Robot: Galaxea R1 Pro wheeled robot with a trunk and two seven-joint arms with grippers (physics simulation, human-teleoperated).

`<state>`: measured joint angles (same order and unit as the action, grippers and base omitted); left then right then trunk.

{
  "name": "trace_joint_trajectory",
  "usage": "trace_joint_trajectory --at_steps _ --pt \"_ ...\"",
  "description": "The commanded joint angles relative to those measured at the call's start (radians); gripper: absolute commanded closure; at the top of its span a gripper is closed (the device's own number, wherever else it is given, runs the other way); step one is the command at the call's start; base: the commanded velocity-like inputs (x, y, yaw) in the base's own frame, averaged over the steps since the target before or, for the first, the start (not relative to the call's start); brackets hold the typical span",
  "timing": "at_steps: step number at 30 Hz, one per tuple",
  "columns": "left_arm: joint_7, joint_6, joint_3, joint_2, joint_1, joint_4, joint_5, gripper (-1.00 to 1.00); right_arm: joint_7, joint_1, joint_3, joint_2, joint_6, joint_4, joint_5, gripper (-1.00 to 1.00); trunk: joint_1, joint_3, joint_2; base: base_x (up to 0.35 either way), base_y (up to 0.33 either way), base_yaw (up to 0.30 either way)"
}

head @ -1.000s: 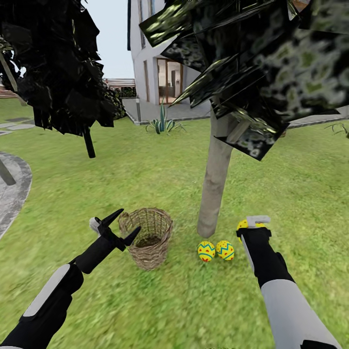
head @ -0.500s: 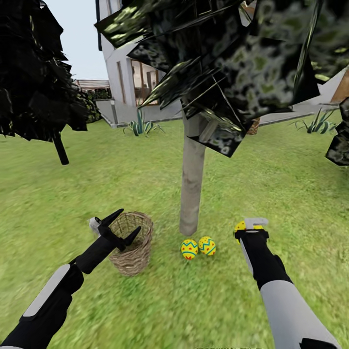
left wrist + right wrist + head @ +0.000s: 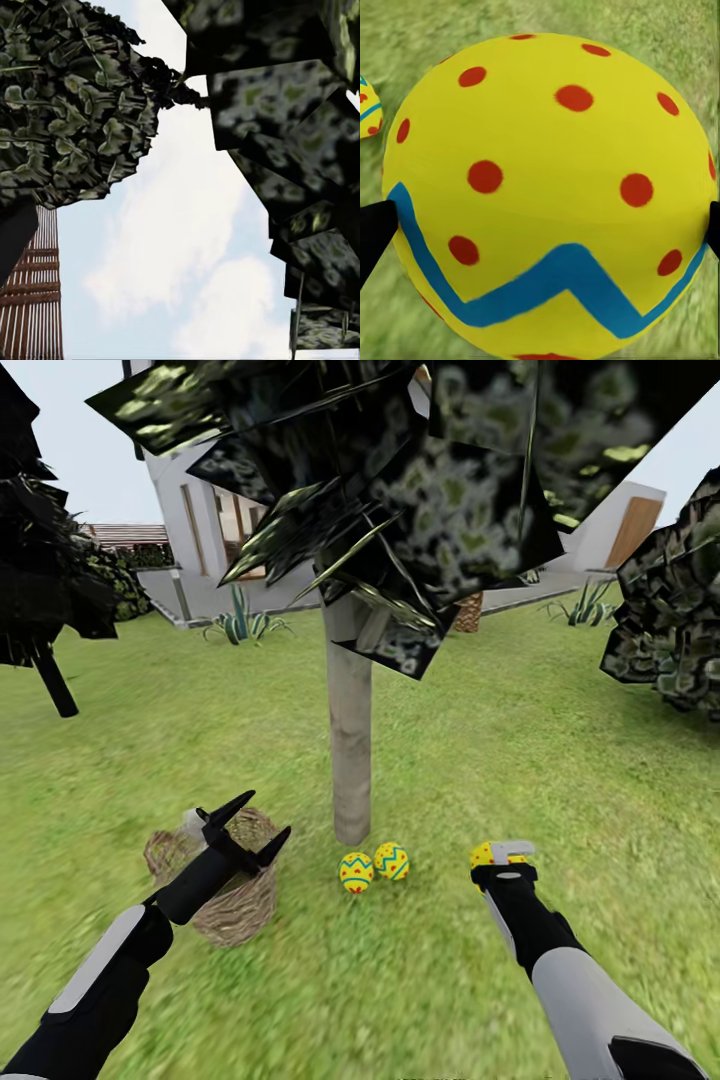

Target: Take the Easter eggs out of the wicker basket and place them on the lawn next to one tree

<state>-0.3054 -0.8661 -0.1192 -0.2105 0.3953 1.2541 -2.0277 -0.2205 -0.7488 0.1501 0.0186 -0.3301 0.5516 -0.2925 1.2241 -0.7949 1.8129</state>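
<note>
Yellow with red dots, the third egg (image 3: 551, 195) sits clamped in my right gripper (image 3: 497, 857), held over the lawn (image 3: 560, 760) well to the right of the tree (image 3: 350, 760). Two more eggs (image 3: 373, 866) lie touching each other on the grass at the foot of the trunk. My left gripper (image 3: 243, 828) hangs spread apart over the wicker basket (image 3: 225, 905), left of the trunk.

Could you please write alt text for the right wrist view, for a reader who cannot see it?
A yellow Easter egg with red dots and a blue zigzag band, gripped at both sides by dark fingertips, above blurred green lawn. Another egg peeks in at the edge.
</note>
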Motion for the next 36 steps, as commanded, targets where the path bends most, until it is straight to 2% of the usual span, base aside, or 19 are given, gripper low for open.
trace_joint_trajectory --at_steps 1,11,16,33,36 --pt "-0.007 -0.001 -0.002 -0.001 0.000 -0.001 0.001 -1.00 0.001 -0.001 0.005 0.001 -0.002 -0.001 -0.008 1.00 0.000 -0.001 0.000 0.000 0.000 -0.294" --pt "-0.007 0.000 -0.003 0.000 0.000 0.001 0.001 -1.00 0.001 -0.001 0.005 0.006 0.001 -0.004 -0.008 1.00 0.000 -0.001 0.000 0.000 0.000 -0.294" --pt "-0.007 0.001 -0.004 0.000 0.000 0.002 0.005 -1.00 0.001 -0.001 0.005 0.011 0.004 0.002 -0.009 1.00 0.019 -0.017 0.035 0.000 0.000 -0.259" --pt "-0.007 0.001 -0.004 0.000 0.000 0.004 0.007 -1.00 0.001 -0.001 0.002 0.014 0.006 0.008 -0.010 1.00 0.084 -0.070 0.154 0.000 0.000 -0.009" --pt "-0.008 0.000 -0.002 0.000 0.000 0.002 0.005 -1.00 0.001 -0.001 0.002 0.014 0.006 0.008 -0.010 1.00 0.084 -0.070 0.154 0.000 0.000 0.000"
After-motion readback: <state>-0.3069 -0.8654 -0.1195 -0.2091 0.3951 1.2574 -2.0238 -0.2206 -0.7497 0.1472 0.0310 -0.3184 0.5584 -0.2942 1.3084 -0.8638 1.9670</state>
